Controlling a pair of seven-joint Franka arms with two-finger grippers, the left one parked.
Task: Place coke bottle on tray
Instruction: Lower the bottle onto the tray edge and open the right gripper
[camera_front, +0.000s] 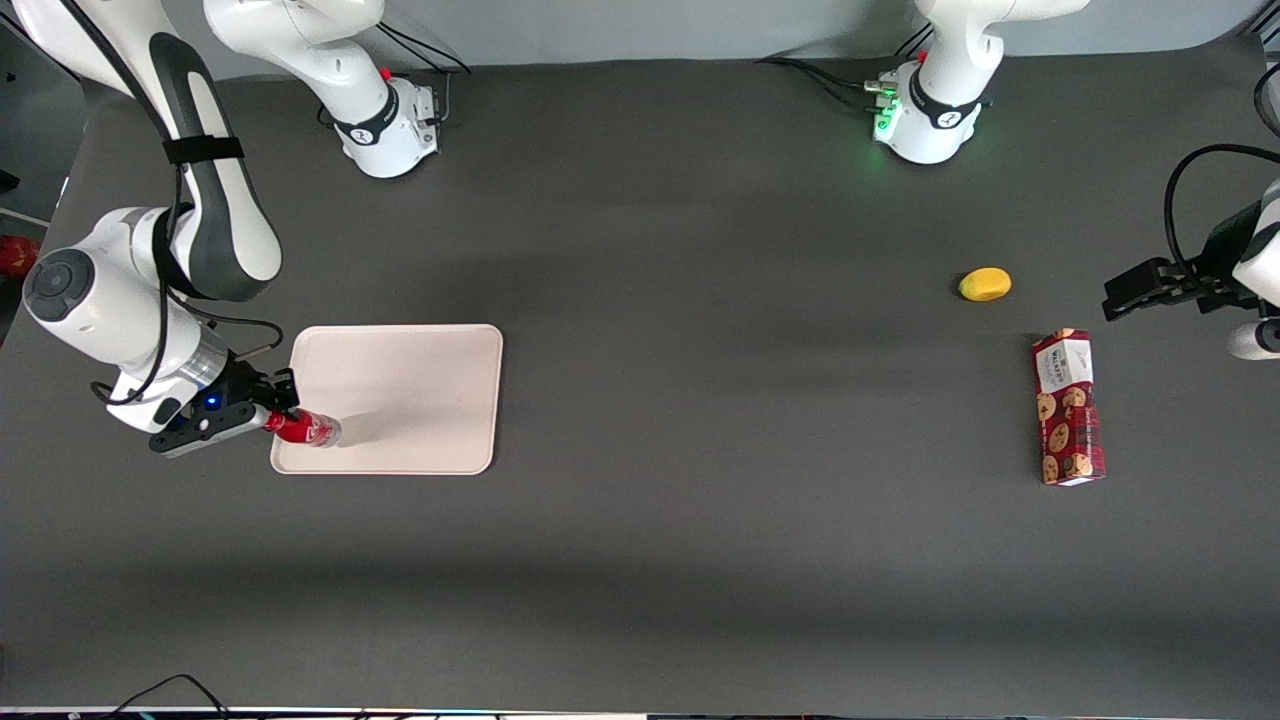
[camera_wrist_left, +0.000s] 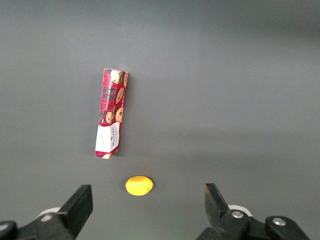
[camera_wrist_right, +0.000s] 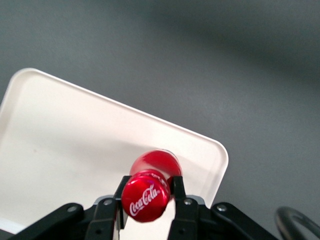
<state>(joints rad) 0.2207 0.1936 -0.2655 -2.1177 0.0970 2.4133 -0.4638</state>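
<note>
The coke bottle (camera_front: 305, 427) is a small red bottle with white script, tilted, its silvery base pointing over the tray's near corner. My gripper (camera_front: 278, 410) is shut on the bottle's cap end, at the tray's edge toward the working arm's end of the table. The tray (camera_front: 420, 380) is a flat cream rectangle with rounded corners and a low rim. In the right wrist view the red cap (camera_wrist_right: 146, 198) sits end-on between the two black fingers (camera_wrist_right: 178, 192), with the tray (camera_wrist_right: 65, 145) underneath. Whether the bottle's base touches the tray I cannot tell.
A red patterned cookie box (camera_front: 1068, 408) lies toward the parked arm's end of the table, with a yellow lemon (camera_front: 985, 284) beside it, farther from the front camera. Both show in the left wrist view: box (camera_wrist_left: 111, 112), lemon (camera_wrist_left: 139, 185).
</note>
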